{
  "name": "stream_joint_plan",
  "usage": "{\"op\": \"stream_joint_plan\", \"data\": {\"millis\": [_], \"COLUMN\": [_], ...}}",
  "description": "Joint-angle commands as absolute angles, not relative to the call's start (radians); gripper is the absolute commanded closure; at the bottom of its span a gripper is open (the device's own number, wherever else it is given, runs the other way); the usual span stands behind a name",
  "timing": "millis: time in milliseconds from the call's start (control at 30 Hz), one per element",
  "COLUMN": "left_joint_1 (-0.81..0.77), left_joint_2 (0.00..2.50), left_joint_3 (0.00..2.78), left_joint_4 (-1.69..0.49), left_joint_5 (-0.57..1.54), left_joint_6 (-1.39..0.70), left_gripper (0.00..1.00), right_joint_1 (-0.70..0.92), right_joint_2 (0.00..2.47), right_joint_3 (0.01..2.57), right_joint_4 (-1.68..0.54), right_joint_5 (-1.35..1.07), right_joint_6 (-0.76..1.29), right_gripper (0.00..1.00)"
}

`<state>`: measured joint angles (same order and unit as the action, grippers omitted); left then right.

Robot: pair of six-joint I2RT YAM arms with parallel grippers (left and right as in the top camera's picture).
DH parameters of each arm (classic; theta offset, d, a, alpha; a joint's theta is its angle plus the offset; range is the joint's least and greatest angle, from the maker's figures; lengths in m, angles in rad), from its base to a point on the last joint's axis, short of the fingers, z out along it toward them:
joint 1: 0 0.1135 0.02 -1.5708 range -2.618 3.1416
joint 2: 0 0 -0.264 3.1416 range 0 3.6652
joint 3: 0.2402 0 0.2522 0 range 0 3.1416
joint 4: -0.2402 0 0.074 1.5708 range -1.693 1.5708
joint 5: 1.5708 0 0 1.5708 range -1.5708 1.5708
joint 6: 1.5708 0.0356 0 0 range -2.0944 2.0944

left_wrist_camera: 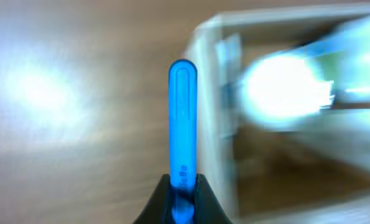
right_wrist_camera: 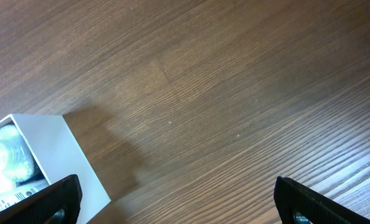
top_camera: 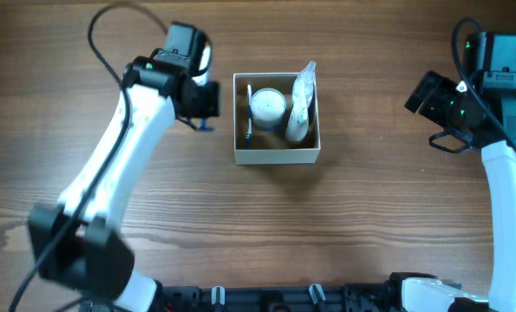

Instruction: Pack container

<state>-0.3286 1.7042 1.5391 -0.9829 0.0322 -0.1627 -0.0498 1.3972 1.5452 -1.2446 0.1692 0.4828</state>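
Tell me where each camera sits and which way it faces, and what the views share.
Overhead: above the table, facing straight down; both arms and the container show.
Left wrist: on the left arm, looking past the left gripper, shut on a blue plastic piece, toward the container's wall; blurred.
Right wrist: on the right arm, facing down at bare wood; the open right gripper frames it, container corner lower left.
Shared: the container shows in all three.
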Motion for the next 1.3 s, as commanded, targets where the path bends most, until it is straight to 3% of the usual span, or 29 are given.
{"op": "stream_joint_plan", "data": {"millis": [0,267,367,400,500,600,633,667,900,967,1267], "left_joint_1": [-0.455,-0.487,-0.483,-0.483,-0.477,-0.473,-0.473,-0.473,-0.475,-0.47,-0.369], "left_joint_2": [1.675,1.859,1.872,1.868,1.832,1.753,1.704,1.662,1.348,1.274,0.997], "left_joint_3": [1.547,1.53,1.53,1.531,1.55,1.577,1.579,1.579,1.579,1.579,1.556], "left_joint_4": [-0.92,-0.857,-0.844,-0.842,-0.869,-0.916,-0.931,-0.943,-1.085,-1.092,-1.296], "left_joint_5": [0.054,-0.001,-0.001,-0.001,-0.001,-0.001,-0.001,-0.002,-0.013,-0.103,-0.197], "left_joint_6": [-0.204,-0.323,-0.322,-0.322,-0.322,-0.323,-0.323,-0.323,-0.322,-0.323,-0.422], "left_gripper": [0.96,0.94,0.55,0.48,0.46,0.32,0.2,0.0,0.0,0.0,0.0], "right_joint_1": [-0.054,-0.054,-0.054,-0.054,-0.054,-0.054,-0.054,-0.054,-0.054,-0.054,-0.054], "right_joint_2": [1.404,1.404,1.404,1.404,1.404,1.404,1.404,1.404,1.404,1.404,1.404], "right_joint_3": [1.55,1.55,1.55,1.55,1.55,1.55,1.55,1.55,1.55,1.55,1.55], "right_joint_4": [-1.242,-1.242,-1.242,-1.242,-1.242,-1.242,-1.242,-1.243,-1.242,-1.242,-1.242], "right_joint_5": [0.176,0.176,0.176,0.176,0.176,0.176,0.176,0.176,0.176,0.176,0.176], "right_joint_6": [0.497,0.498,0.497,0.497,0.497,0.498,0.497,0.497,0.497,0.497,0.497], "right_gripper": [0.0,0.0,0.0,0.0,0.0,0.0,0.0,0.0,0.0,0.01,0.0]}}
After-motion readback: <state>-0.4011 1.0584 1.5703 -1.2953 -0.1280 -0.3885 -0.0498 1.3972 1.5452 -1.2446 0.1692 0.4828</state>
